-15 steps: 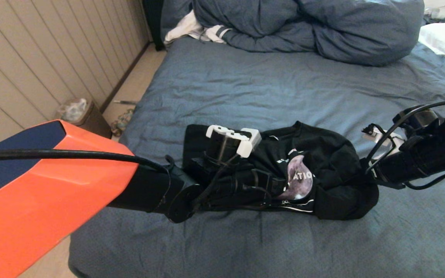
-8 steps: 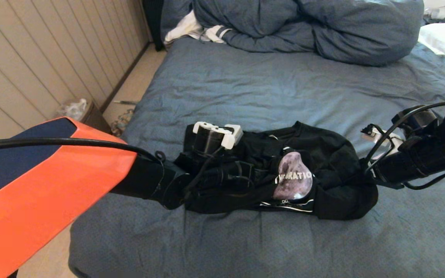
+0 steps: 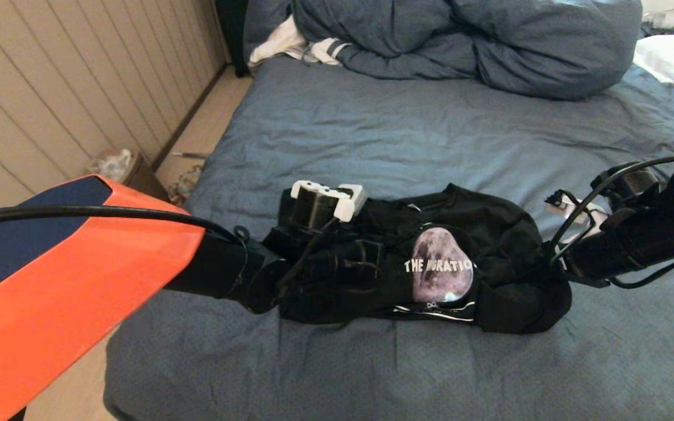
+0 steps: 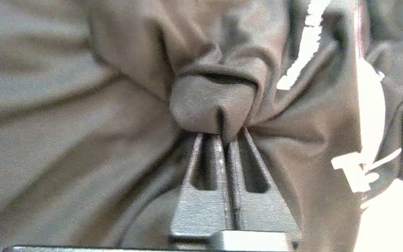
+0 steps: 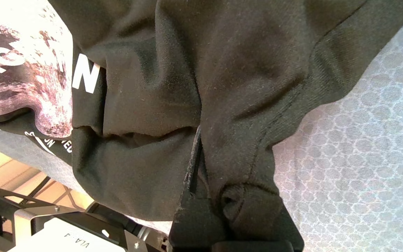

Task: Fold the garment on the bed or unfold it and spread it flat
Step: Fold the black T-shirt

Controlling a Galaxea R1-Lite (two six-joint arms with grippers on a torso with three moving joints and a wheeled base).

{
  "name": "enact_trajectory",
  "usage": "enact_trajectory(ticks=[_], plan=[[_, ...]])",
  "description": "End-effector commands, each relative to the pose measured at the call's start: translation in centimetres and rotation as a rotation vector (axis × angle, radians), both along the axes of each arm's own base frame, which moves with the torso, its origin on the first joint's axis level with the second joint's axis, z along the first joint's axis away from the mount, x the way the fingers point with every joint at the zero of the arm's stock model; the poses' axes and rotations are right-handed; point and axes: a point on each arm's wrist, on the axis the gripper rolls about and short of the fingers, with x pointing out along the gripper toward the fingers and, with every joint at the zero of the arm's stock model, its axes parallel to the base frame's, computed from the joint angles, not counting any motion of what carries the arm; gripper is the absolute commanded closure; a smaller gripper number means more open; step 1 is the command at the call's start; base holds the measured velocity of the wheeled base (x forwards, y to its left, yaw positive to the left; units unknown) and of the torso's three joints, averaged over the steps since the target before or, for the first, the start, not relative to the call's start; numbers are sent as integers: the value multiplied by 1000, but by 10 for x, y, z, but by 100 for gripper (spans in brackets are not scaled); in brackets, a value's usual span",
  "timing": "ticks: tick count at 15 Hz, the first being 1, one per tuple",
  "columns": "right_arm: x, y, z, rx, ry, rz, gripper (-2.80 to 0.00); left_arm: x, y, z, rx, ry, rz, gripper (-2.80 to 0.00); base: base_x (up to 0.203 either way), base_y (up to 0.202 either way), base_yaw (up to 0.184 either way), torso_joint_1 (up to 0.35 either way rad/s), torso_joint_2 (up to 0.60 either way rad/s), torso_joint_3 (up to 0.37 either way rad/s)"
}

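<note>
bed (image 3: 325, 140) | left end effector (image 4: 224, 134) pinching garment (image 3: 489, 234) (right (image 5: 201, 164) too)

Matt black cloth garment (image 3: 489, 245) on wrinkled cloth bed (image 3: 372, 140).

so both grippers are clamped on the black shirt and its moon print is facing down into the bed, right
Not quite. The left gripper and right gripper are both shut on the black shirt, but the moon print faces up, as the head view shows, above the bed.
</note>
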Motion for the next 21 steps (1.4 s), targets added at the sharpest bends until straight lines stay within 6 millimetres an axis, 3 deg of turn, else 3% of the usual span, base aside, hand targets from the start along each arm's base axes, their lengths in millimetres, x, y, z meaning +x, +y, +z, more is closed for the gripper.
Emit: enact_trajectory(ticks=[1,7,11,17,21], plan=[[0,0,-3,2,3,1,0,2,7,13,-22,-24,16,0,0,0,0,0,0,0],[1,1,-5,3,7,6,0,38,62,55,-79,-109,162,0,0,0,0,0,0,0],[2,4,-4,2,-2,16,0,68,98,66,-61,-169,255,0,0,0,0,0,0,0],[8,3,-5,-7,-49,10,0,82,94,41,-5,-159,244,0,0,0,0,0,0,0],[11,-2,7,-18,-103,-6,0,80,94,37,9,-148,235,0,0,0,0,0,0,0]])
